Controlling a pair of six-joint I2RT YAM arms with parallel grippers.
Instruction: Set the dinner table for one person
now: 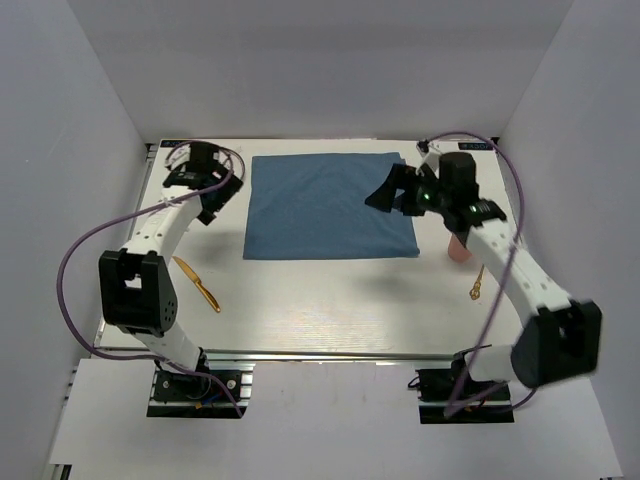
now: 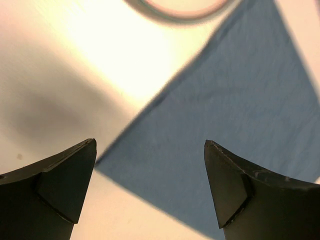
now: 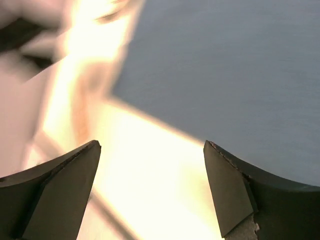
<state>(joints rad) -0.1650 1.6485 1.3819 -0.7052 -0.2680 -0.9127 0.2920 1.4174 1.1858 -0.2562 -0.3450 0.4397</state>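
Note:
The dinner table (image 1: pixel 320 310) is a large white top with a metal rail (image 1: pixel 330 353) at its front. A blue square cloth (image 1: pixel 330 205) lies flat at the middle back. A gold knife (image 1: pixel 197 283) lies at the left, a gold utensil (image 1: pixel 477 283) at the right, and a pink cup (image 1: pixel 458 250) stands beside the right arm. My left gripper (image 1: pixel 195 170) is open and empty at the back left, just left of the cloth (image 2: pixel 225 125). My right gripper (image 1: pixel 382 193) is open and empty over the cloth's right edge (image 3: pixel 225 75).
A round pinkish rim (image 2: pixel 180 11) shows at the top of the left wrist view; I cannot make it out in the top view. White walls close in the table on three sides. Purple cables loop beside both arms.

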